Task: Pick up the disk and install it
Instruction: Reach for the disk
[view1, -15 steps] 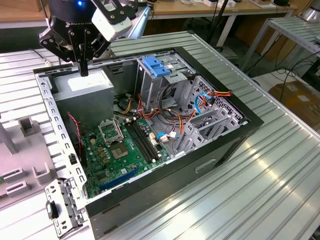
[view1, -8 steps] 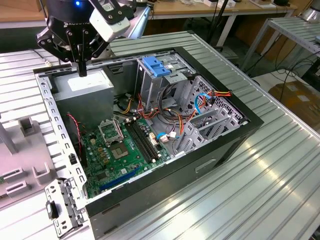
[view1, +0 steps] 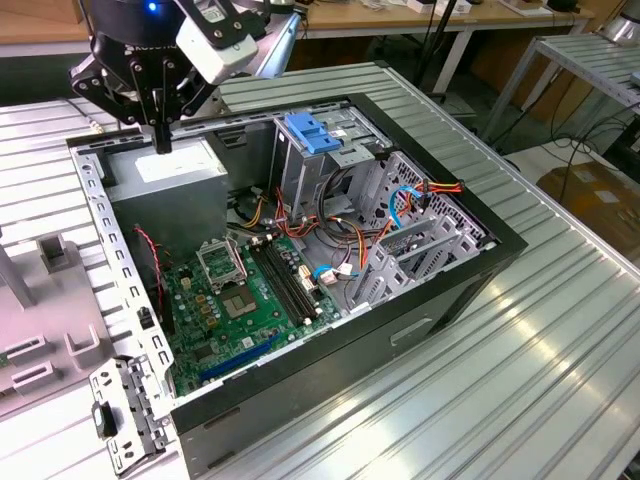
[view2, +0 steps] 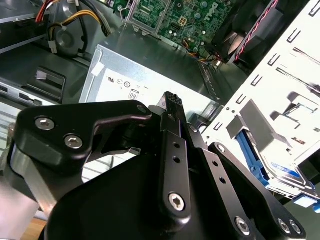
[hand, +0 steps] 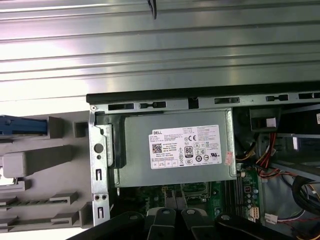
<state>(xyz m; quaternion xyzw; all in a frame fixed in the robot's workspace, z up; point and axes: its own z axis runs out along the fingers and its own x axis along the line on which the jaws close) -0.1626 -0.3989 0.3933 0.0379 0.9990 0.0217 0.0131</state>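
My gripper (view1: 162, 140) hangs shut and empty just above the silver power supply (view1: 175, 165) in the back corner of the open computer case (view1: 400, 330), on the exterior view's left. In the second wrist view its dark fingers (view2: 171, 102) are pressed together over the same supply (view2: 130, 85). The disk (hand: 22, 126) appears as a slim blue-edged piece standing in a grey rack (hand: 45, 160) outside the case wall. The second wrist view also catches the disk's blue frame (view2: 252, 152) in that rack.
A broad blue latch piece (view1: 312, 133) sits on top of the drive cage (view1: 310, 180). The green motherboard (view1: 240, 300), cables (view1: 400, 200) and metal brackets fill the case floor. A loose perforated metal bracket (view1: 125, 415) lies by the case's near corner. The ribbed aluminium table (view1: 520, 380) stretches toward the exterior view's right.
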